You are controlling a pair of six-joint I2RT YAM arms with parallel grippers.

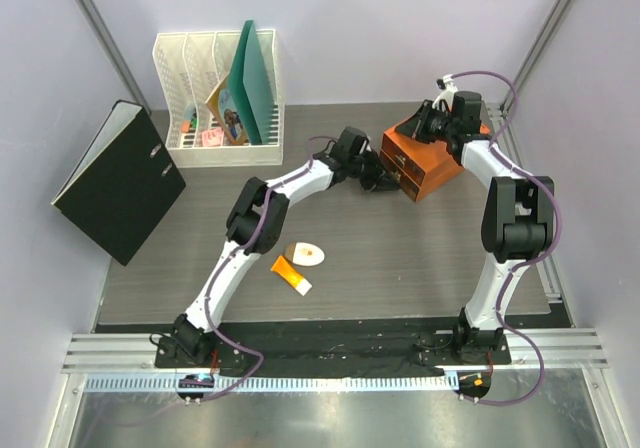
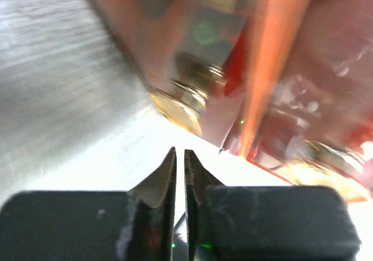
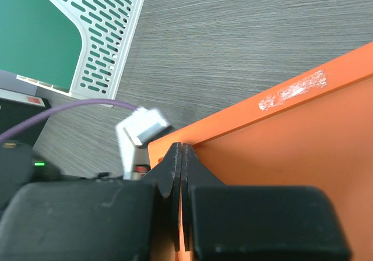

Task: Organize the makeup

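Worktop [image 1: 400, 258]: grey wood-look, carries everything; most of it bare btwn the arms
Left arm [image 1: 260, 213]: stretched far fwd & to its right, wrist at the front of the box; jaws pinched together w/ only a sliver of gap, nothing btwn them; I'd guess they're closed so the tips can nudge or hook a drawer knob, not to grab makeup
Right arm [image 1: 510, 218]: reaches up & over the back of the box; jaws closed flat, tips at the edge of the box top, nothing visibly gripped; prob. pressing down to steady the box so it won't slide while the other arm works the drawer
Black binder [image 1: 118, 183]: far left, propped at a tilt, well apart from the action
White file rack [image 1: 215, 93]: back left, green folder [image 1: 252, 78] & papers stood in its slots
Orange drawer box [image 1: 425, 163]: back right, set at an angle, gold knobs facing the left arm; left wrist view too blurred to tell if a drawer is open
Orange white-capped tube [image 1: 291, 274]: lies flat mid-worktop, near the left arm's elbow, not yet put away
White oval compact [image 1: 305, 254]: just beside the tube, on its far side, also loose
Progress: these two pcs are left out; the rest of the makeup isn't in sight
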